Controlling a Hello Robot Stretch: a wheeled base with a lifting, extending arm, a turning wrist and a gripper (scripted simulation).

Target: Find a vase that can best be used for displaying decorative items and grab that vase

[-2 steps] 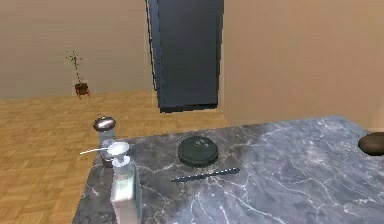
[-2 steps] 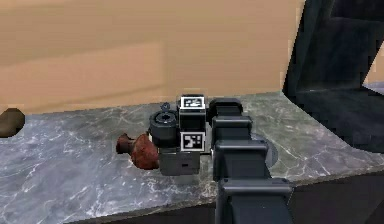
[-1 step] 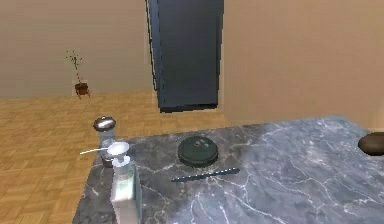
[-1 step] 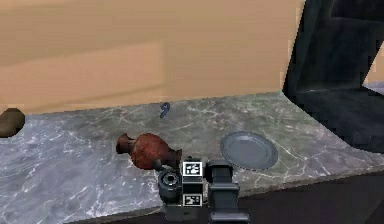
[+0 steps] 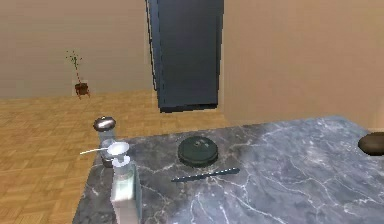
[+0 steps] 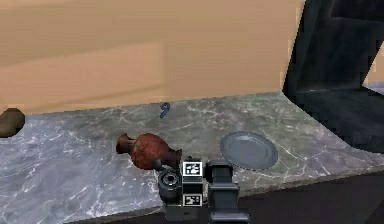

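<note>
A reddish-brown vase [image 6: 150, 150] with a narrow neck lies on its side on the grey marble counter [image 6: 80, 170] in the arm side view. The neck points toward that view's left. The arm rises from the bottom edge with its two white marker squares. The gripper [image 6: 168, 181] is just below the vase's round body. I cannot tell whether it touches the vase or holds anything.
A grey plate [image 6: 249, 150] lies right of the vase, and a brown lump [image 6: 9, 120] is at the left edge. A dark cabinet [image 6: 340, 60] stands at the right. The forward view's counter [image 5: 300, 165] has a white pump bottle [image 5: 123, 187], a shaker [image 5: 105, 127], a dark round dish [image 5: 198, 150] and a knife [image 5: 205, 174].
</note>
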